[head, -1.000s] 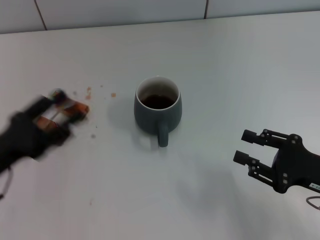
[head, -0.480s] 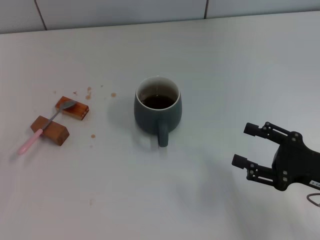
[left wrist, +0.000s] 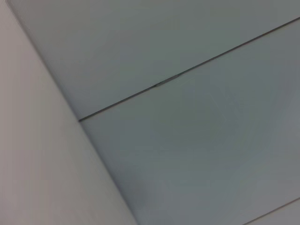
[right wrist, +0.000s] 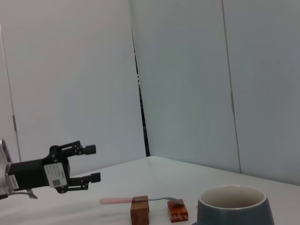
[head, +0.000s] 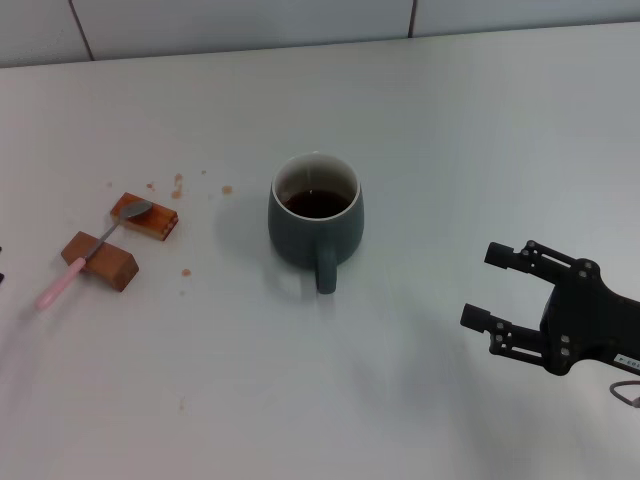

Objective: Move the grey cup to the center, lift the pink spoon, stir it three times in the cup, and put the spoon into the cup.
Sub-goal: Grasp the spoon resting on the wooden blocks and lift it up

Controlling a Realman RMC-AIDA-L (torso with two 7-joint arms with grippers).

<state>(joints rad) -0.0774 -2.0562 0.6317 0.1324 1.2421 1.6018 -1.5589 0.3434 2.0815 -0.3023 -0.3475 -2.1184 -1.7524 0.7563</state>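
Resting: pink spoon [head: 88, 253] across blocks [head: 122, 242] | right gripper [head: 498, 288] jaws open

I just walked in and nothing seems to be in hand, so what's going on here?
Nothing is being held. The grey cup stands mid-table with dark liquid in it. The pink spoon lies across two brown blocks on the robot's left, untouched. The left end effector, open, hangs above the table beyond the spoon, out of the head view. The right end effector hovers open to the cup's right.
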